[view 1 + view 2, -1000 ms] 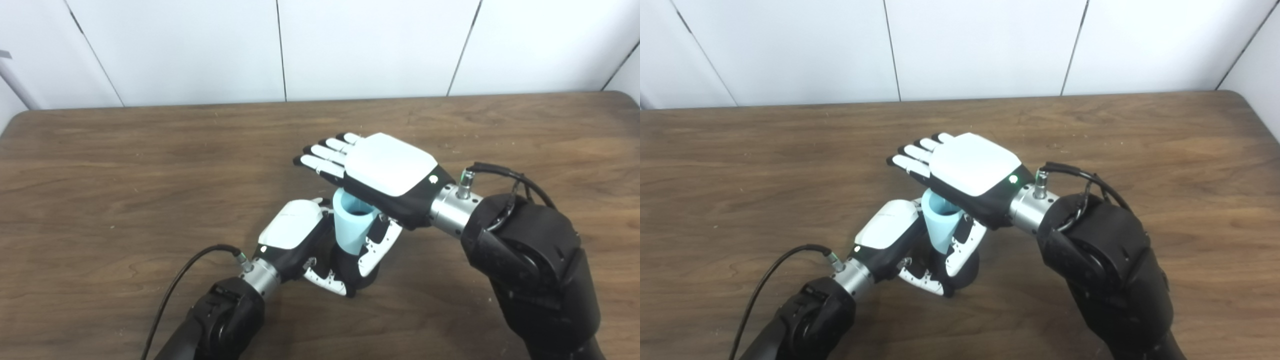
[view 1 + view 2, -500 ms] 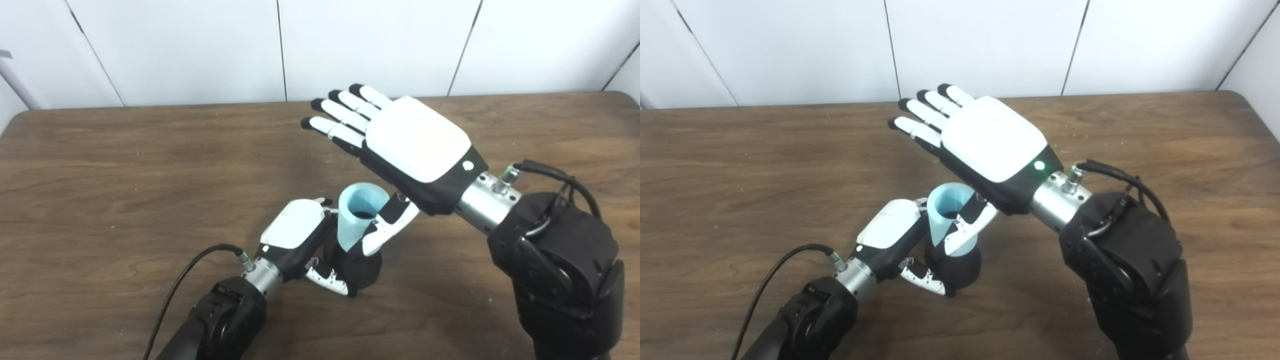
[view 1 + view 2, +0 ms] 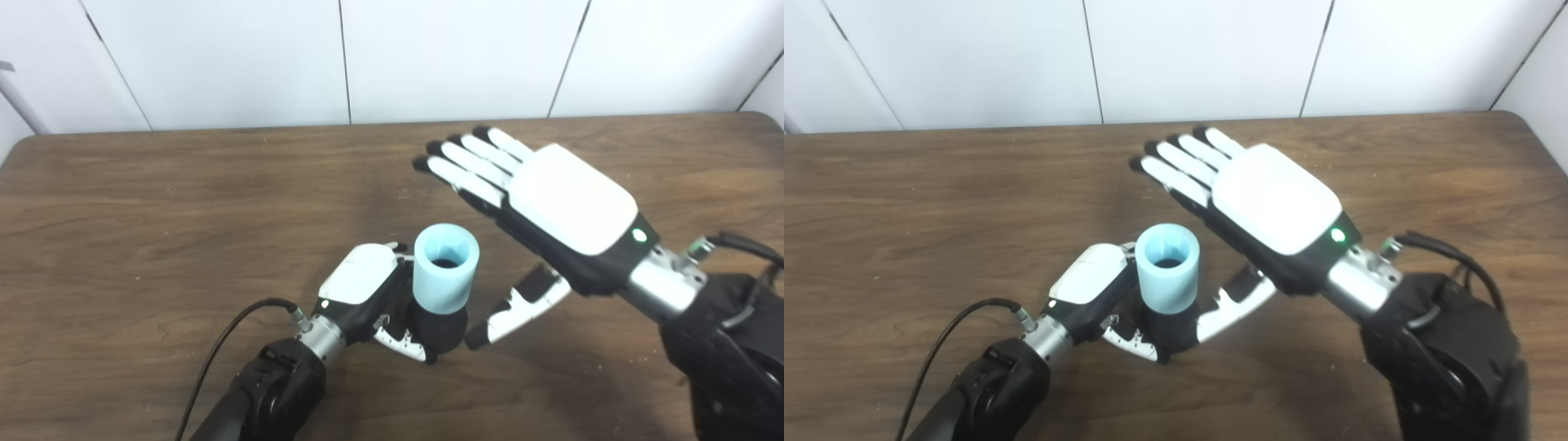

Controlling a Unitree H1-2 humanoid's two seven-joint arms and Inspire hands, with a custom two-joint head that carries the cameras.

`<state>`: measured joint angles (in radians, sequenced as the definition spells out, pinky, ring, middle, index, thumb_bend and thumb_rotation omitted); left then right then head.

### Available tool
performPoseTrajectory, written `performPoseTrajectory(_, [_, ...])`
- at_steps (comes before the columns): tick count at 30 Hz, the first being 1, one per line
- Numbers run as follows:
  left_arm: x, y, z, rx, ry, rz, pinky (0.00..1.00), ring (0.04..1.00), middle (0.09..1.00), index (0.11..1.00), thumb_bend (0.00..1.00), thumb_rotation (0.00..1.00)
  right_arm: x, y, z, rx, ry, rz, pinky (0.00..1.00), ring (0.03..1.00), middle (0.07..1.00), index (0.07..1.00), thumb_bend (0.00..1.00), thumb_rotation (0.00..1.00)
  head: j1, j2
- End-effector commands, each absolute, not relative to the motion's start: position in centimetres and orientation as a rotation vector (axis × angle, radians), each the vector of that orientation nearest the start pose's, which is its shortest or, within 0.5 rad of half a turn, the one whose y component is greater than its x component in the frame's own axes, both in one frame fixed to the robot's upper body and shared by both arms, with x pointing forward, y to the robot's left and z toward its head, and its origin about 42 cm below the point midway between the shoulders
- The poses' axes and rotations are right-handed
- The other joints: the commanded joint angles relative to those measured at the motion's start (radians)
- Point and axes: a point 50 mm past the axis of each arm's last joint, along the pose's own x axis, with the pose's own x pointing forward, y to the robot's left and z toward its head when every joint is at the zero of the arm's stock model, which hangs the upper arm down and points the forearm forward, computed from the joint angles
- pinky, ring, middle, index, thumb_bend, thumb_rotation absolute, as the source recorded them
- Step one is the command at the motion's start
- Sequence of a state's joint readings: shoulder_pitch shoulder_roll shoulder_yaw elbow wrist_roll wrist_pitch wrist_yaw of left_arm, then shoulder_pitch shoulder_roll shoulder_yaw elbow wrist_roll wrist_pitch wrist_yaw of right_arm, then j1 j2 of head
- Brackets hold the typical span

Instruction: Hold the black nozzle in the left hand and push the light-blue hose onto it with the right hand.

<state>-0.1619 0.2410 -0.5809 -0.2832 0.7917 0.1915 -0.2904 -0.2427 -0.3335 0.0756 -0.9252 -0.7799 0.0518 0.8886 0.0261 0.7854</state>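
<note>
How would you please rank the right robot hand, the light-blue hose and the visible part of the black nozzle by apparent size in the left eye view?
1. Right robot hand, raised nearer the camera, which inflates it.
2. Light-blue hose.
3. Black nozzle, mostly hidden by the hose and the left robot hand.

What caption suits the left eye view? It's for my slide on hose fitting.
Left robot hand grips the black nozzle capped by the light-blue hose; right robot hand open beside it.

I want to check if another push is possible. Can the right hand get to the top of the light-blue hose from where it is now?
Probably yes. The right hand is open and hangs just right of the light-blue hose, whose open top is uncovered. The left hand only grips the black nozzle below it.
</note>
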Motion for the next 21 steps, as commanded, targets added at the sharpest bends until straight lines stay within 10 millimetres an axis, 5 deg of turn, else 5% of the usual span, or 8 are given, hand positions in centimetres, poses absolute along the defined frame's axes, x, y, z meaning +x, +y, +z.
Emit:
performPoseTrajectory(1, [25.9, 12.4, 12.5, 1.087, -0.11, -0.77, 0.89, 0.633, 0.49, 0.488, 0.52, 0.0, 21.7, -20.7, 33.8, -1.349, -0.694, 0.466, 1.0, 1.0, 1.0, 0.973, 0.78, 0.7, 0.001, 0.001])
performPoseTrajectory(14, [26.2, 12.9, 12.4, 1.097, -0.113, -0.771, 0.89, 0.637, 0.494, 0.483, 0.52, 0.0, 20.2, -21.5, 32.1, -1.342, -0.677, 0.494, 1.0, 1.0, 1.0, 1.0, 0.73, 0.99, 0.001, 0.002])
performPoseTrajectory(21, [26.0, 12.7, 12.3, 1.097, -0.107, -0.776, 0.89, 0.637, 0.478, 0.493, 0.52, 0.0, 19.7, -20.8, 31.4, -1.392, -0.708, 0.506, 1.0, 1.0, 1.0, 1.0, 0.71, 1.0, 0.005, 0.003])
